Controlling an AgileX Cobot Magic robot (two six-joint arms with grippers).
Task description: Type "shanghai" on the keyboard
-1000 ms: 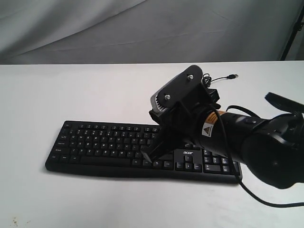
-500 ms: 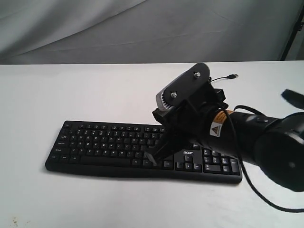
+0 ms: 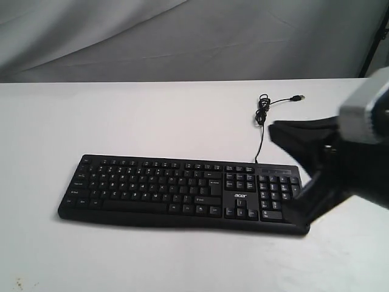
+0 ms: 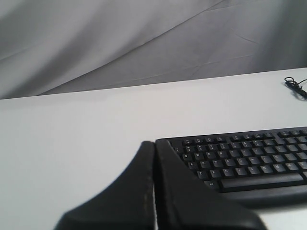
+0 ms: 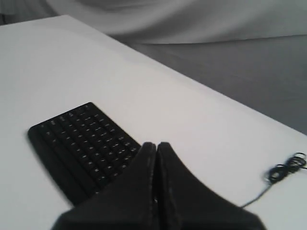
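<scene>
- The keyboard lies flat on the white surface, near the middle of the exterior view, its long side running left to right and the spacebar row nearest the camera.
- Its number pad is at the right end, with a small white logo just left of it, above the arrow keys.
- A thin black cable leaves the back edge near the number pad and runs away from the camera to a small tangle. It ends in a plug lying on the surface, well apart from the keys.
- The right arm fills the right edge of the exterior view and is blurred. Its dark parts overlap the keyboard's right end in the picture, and I cannot tell whether anything touches the keys.
- The right gripper is fully closed in its wrist view, the two black fingers pressed flat together with nothing between them. The keyboard and the cable tangle lie beyond the tips.
- The left gripper is likewise closed and empty, its fingers meeting along a thin seam. It sits above bare surface, with the keyboard's left end near the tips.
- A creased grey cloth hangs behind the surface.
</scene>
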